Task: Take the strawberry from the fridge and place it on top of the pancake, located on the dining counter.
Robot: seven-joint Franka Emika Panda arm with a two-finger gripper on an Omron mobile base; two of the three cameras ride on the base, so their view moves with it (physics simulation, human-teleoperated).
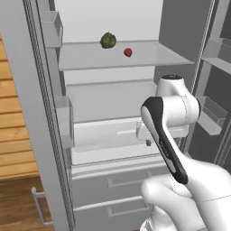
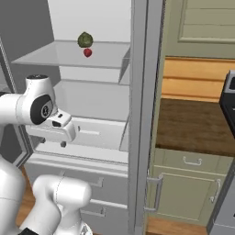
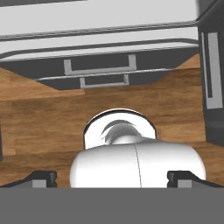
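White arm (image 1: 169, 135) is seen folded in front of the open fridge (image 1: 113, 131), elbow up, wrist bent down twd the floor. Hand (image 3: 112, 178) is pointed downward, fingers (image 3: 43, 178) spread wide, nothing pinched. Strawberry (image 1: 128, 52) is found on upper fridge shelf (image 1: 135, 56), just beside dk green ball (image 1: 108, 40).

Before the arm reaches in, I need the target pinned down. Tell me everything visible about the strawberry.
The strawberry is a tiny red roundish fruit, smooth and evenly coloured as rendered. It sits on the pale upper shelf of the open fridge, toward the shelf's front. A larger dark green lumpy ball lies close by, behind it; from the right base view they look nearly touching. Nothing grips it; the shelf alone bears it.
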